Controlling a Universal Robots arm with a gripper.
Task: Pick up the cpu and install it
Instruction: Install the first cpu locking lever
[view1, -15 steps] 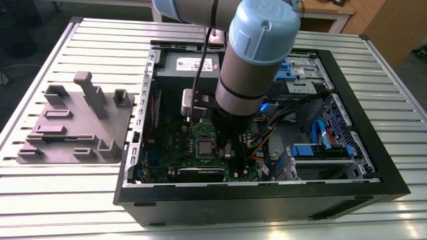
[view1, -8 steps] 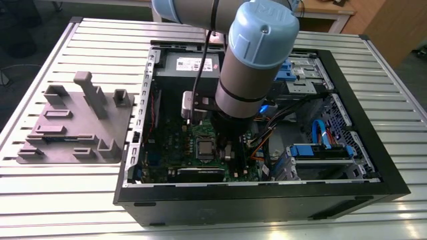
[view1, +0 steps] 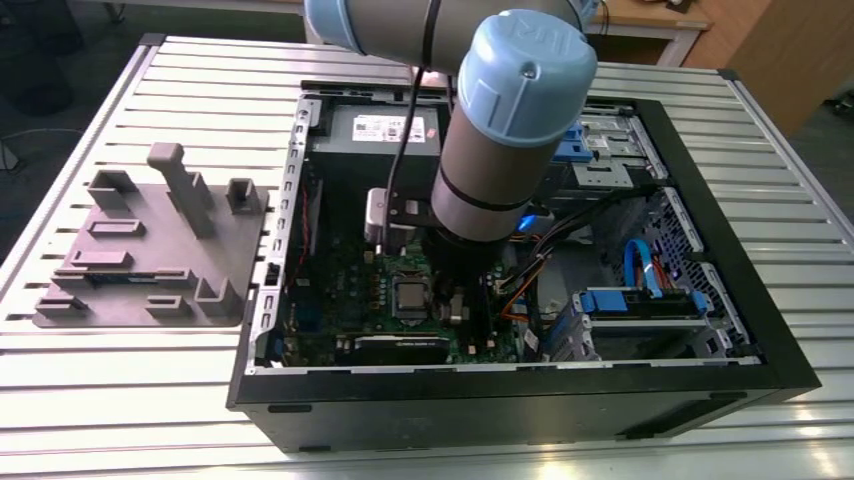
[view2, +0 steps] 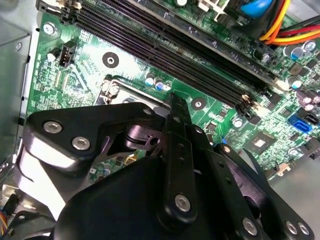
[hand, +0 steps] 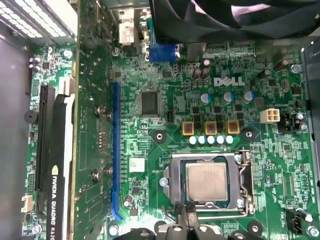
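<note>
Inside black computer case (view1: 534, 405), over green motherboard (hand: 170, 150): black hand (hand: 186, 215) hangs just beside dark metal-framed socket (hand: 172, 177); small silvery-grey square cpu (hand: 206, 181) sits in it. Hand's spread: cannot tell.

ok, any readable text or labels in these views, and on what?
On the motherboard: white brand logo, first wrist view; not quoted.
On the graphics card: white brand and model lettering; not quoted.
On the power supply sticker, exterior view: too small to read.
On the cpu top: no legible marking.
</note>
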